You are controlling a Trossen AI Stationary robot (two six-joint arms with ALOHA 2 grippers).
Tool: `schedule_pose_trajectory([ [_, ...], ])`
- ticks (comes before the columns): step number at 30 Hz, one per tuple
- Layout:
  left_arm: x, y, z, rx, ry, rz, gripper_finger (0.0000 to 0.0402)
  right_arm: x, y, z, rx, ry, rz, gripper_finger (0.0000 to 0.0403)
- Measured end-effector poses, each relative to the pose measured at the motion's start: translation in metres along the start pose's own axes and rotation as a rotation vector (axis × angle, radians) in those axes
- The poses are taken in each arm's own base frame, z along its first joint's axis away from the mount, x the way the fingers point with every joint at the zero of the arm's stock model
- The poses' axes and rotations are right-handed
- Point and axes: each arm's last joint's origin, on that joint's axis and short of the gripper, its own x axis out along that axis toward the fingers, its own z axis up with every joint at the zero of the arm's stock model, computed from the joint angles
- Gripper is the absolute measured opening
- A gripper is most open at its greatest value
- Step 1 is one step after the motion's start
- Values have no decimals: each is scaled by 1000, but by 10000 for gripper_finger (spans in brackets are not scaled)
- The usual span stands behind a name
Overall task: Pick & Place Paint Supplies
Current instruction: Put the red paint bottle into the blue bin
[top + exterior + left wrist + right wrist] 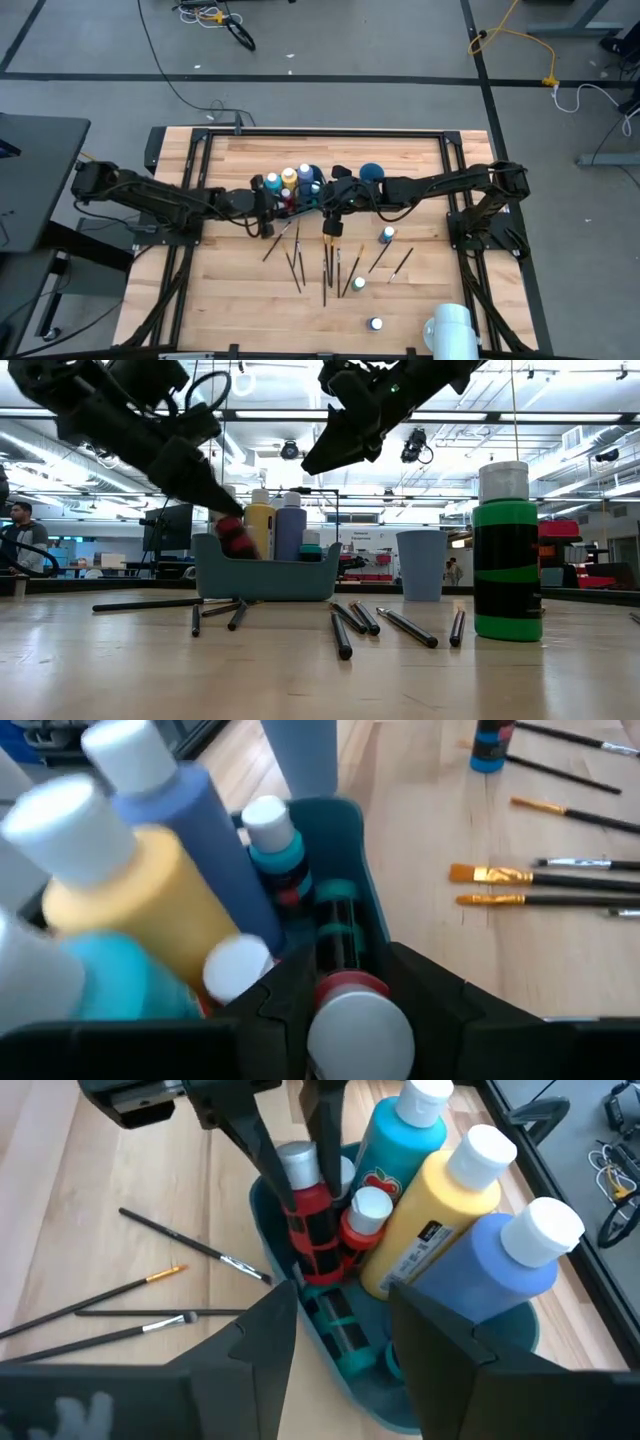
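The left gripper (300,1155) clasped a red paint bottle (308,1205) tilted at the rim of the teal bin (268,578), beside yellow (435,1205) and blue bottles (500,1270). The right gripper (340,1320) hovered released just above; paintbrushes (328,262) lay on the table (420,300).

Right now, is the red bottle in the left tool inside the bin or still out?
Going in: red paint bottle, pinched by the left tool, is at the rim of the teal bin, not released.

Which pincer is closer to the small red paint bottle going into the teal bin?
Left. The left pincer grips the small red white-capped paint bottle over the teal plastic bin; the right pincer hovers open beside the bin.
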Motion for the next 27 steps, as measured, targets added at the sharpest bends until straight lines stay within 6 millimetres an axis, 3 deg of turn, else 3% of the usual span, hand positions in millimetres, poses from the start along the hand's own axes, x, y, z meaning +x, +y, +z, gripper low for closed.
schedule_pose_trajectory([
  [3, -3, 1, 20, 22, -15, 3, 119, 0, 0, 0, -1, 3, 0, 165],
  [10, -13, 0, 44, 35, 180, -2, 127, 0, 0, -1, -1, 7, 7, 165],
  [18, -16, -4, 41, -3, 279, -25, 119, 0, 0, -1, -1, 7, 7, 165],
  [27, 13, -15, 20, 71, 405, -17, 120, 0, 0, 0, 1, -1, 6, 165],
])
